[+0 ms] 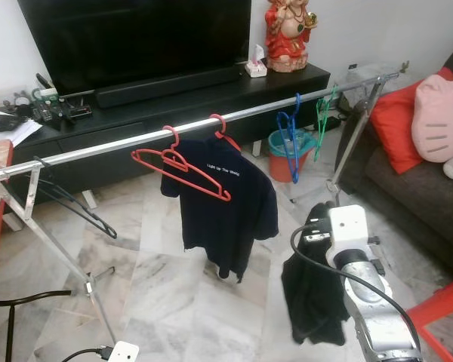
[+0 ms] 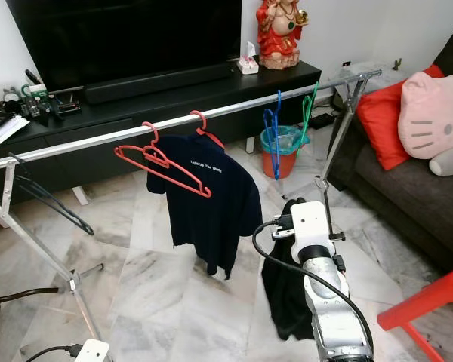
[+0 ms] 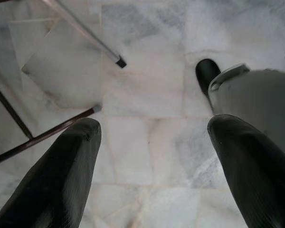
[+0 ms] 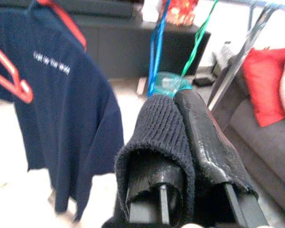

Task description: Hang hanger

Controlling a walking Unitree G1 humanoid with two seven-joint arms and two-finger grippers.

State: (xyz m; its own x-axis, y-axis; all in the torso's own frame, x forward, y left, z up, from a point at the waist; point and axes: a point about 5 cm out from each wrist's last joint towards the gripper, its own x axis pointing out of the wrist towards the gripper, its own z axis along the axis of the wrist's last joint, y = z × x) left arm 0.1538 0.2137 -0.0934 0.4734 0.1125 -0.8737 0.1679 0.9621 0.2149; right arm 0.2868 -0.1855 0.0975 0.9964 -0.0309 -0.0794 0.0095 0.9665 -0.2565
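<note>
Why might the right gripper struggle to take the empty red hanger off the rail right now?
Probably it cannot yet: the right gripper is shut on a black garment, so its fingers are occupied. The red hanger itself hangs unobstructed on the rail.

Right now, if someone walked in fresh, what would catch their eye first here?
Probably the long metal rail crossing the room before the TV stand, with a navy T-shirt hanging mid-rail on a red hanger and an empty red hanger beside it. Nearer, the right gripper is shut on a black garment that droops toward the marble floor.
</note>
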